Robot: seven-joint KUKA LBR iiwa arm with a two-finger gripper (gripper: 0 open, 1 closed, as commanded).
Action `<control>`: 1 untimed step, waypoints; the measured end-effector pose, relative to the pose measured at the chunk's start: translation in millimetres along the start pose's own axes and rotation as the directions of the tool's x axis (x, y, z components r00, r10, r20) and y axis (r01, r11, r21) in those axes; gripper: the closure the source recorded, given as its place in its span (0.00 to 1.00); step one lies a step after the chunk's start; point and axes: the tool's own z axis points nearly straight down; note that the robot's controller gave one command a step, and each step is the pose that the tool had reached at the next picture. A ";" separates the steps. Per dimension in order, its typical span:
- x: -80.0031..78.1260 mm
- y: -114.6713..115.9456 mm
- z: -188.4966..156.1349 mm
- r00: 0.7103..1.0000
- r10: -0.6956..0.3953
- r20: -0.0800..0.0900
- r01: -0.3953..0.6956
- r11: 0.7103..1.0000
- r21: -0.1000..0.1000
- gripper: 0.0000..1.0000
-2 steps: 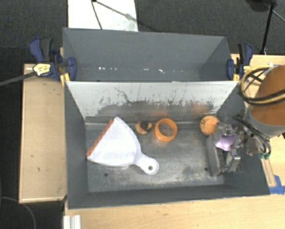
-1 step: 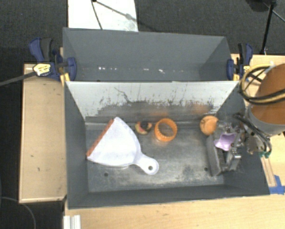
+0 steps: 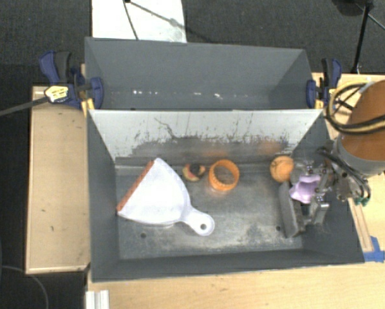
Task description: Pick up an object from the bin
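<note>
While the white scoop (image 3: 157, 195), small brown piece (image 3: 194, 172) and orange ring (image 3: 224, 176) lie well clear at left, the orange ball (image 3: 282, 168) sits near enough to be knocked. Small lilac piece (image 3: 304, 190) at the gripper (image 3: 305, 223), close to the bin's right wall (image 3: 339, 237): apart or clamped, I cannot tell; a scrape on that wall could spoil the pick.

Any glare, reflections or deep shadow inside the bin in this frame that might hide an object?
Camera view: the back wall of the bin catches a pale sheen, with a faint orange reflection low on it above the orange ring and orange ball; the white scoop is bright but keeps its outline; the floor by the gripper is the darkest patch.
</note>
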 end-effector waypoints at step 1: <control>-37.2 -18.4 5.5 1.000 0.021 0.003 -0.021 1.000 0.000 0.00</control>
